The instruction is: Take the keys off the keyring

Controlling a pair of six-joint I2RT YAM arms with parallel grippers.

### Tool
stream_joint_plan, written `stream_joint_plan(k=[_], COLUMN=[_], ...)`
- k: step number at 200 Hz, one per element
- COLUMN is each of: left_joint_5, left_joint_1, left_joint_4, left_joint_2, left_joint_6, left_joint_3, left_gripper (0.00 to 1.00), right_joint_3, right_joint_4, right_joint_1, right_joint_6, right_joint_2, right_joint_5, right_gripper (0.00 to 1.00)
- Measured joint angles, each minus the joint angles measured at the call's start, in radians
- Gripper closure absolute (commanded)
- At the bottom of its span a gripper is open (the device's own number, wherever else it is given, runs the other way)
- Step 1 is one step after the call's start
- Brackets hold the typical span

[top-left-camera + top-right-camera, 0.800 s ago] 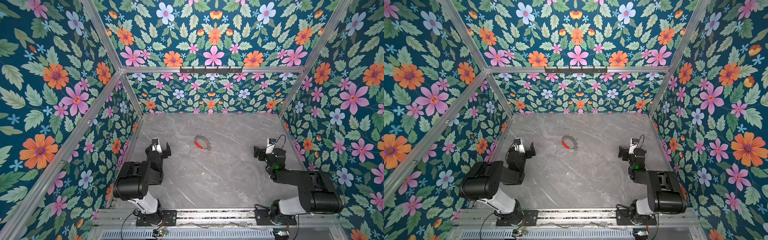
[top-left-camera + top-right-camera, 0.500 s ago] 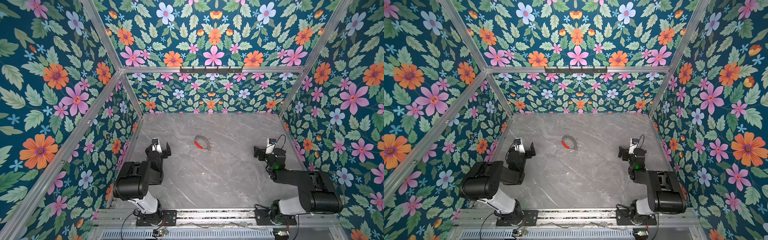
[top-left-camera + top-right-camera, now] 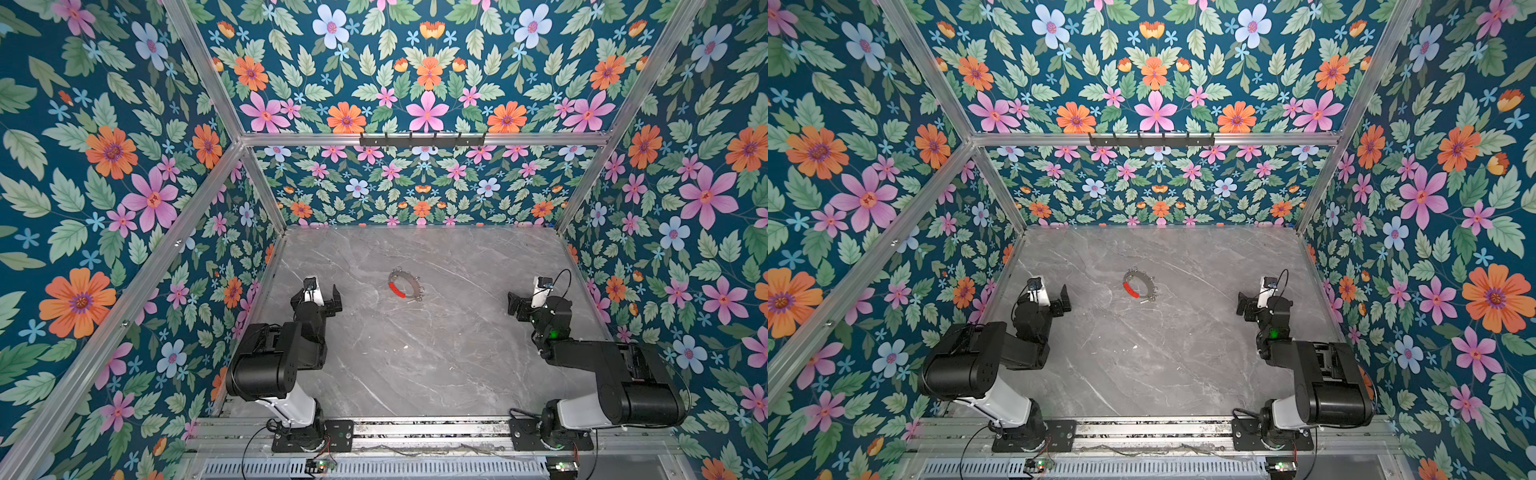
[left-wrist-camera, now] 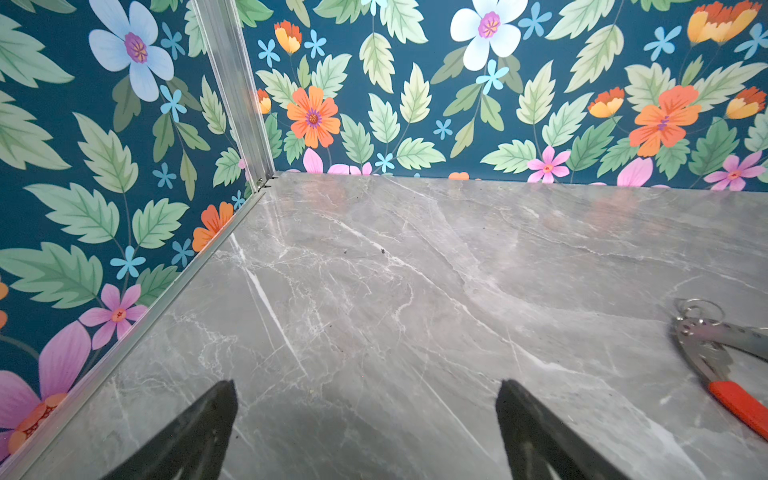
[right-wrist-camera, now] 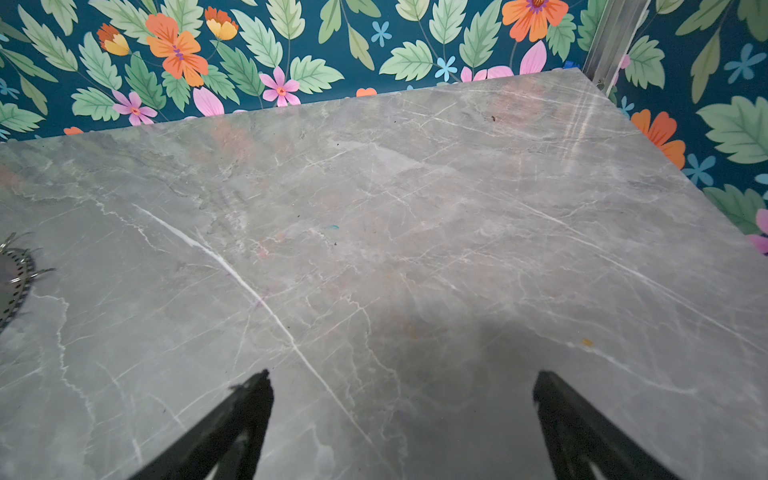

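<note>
1. Nothing has moved since the earlier frames: both arms and the keyring (image 3: 396, 290) lie where they did.
2. Base rail (image 3: 415, 428), nearest edge: aluminium, carries both arm mounts.
3. Table (image 3: 415, 353): grey veined marble.
4. Left gripper (image 3: 318, 293): close to the left wall, fingers (image 4: 216, 415) spread wide, nothing between them. The left wrist view shows its tips over bare marble (image 4: 365, 388).
5. Right gripper (image 3: 528, 301): close to the right wall, fingers (image 5: 249, 403) likewise spread wide and empty, over bare marble in the right wrist view (image 5: 402, 378).
6. Keyring, in both top views (image 3: 1131, 290): flat on the table between the two grippers and slightly farther back, well apart from both, nearer the left one. Its red sleeve (image 4: 739, 405) covers the near-left arc. Each wrist view catches only an edge of the hoop (image 5: 14, 274).
7. Keys (image 3: 414, 300): tiny silvery pieces at the hoop's rim, mostly on its near-right side; too small to count. One small split ring (image 4: 702, 308) shows at the hoop's end in the left wrist view.
8. Back wall (image 3: 415, 187): floral print, with a black hook rail (image 3: 422, 139) on the crossbar above.
</note>
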Motion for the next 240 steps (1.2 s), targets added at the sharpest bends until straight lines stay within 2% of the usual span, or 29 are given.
stream_joint_plan(k=[168, 205, 240], left_joint_5=[-0.001, -0.015, -0.056], left_joint_1=[0.0, 0.0, -0.001], left_joint_4=[0.0, -0.057, -0.215], left_joint_2=[-0.005, -0.134, -0.256], left_joint_6=[0.0, -0.003, -0.033], left_joint_3=[-0.003, -0.019, 0.037], left_gripper=[0.0, 0.0, 0.0], right_joint_3=[0.0, 0.069, 0.101], right_joint_4=[0.0, -0.119, -0.261], right_joint_1=[0.0, 0.0, 0.041], right_joint_6=[0.0, 0.012, 0.019], right_joint_2=[0.0, -0.098, -0.172], right_joint_5=[0.0, 0.011, 0.057], right_gripper=[0.01, 0.01, 0.01])
